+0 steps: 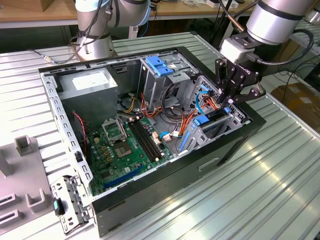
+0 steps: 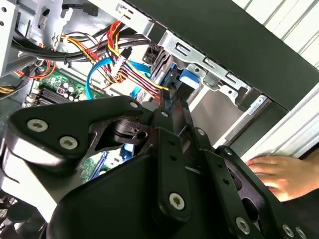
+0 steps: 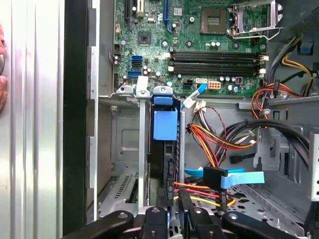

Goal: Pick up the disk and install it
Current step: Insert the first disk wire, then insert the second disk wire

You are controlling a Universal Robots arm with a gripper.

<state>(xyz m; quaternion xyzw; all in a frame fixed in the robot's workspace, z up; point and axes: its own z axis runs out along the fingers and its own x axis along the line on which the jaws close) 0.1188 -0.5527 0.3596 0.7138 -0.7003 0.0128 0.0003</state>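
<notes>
- Firstly, exterior view: the gripper (image 1: 231,102) sits at the right of frame over the open computer case (image 1: 165,182), directly above the grey drive cage (image 1: 212,131); the disk is not distinguishable.
- Second wrist view: gripper fingers (image 2: 167,112) look slightly apart near blue rails; a person's hand (image 2: 279,174) rests lower right.
- First wrist view: the disk (image 3: 164,149) stands edge-on in the cage, centre frame, its long axis running straight towards the gripper (image 3: 175,199), which is at its near end.

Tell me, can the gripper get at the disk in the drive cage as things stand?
Probably yes. The gripper is right at the disk, which stands on edge in the drive cage. The orange and red cables run beside the disk, not across it.
</notes>
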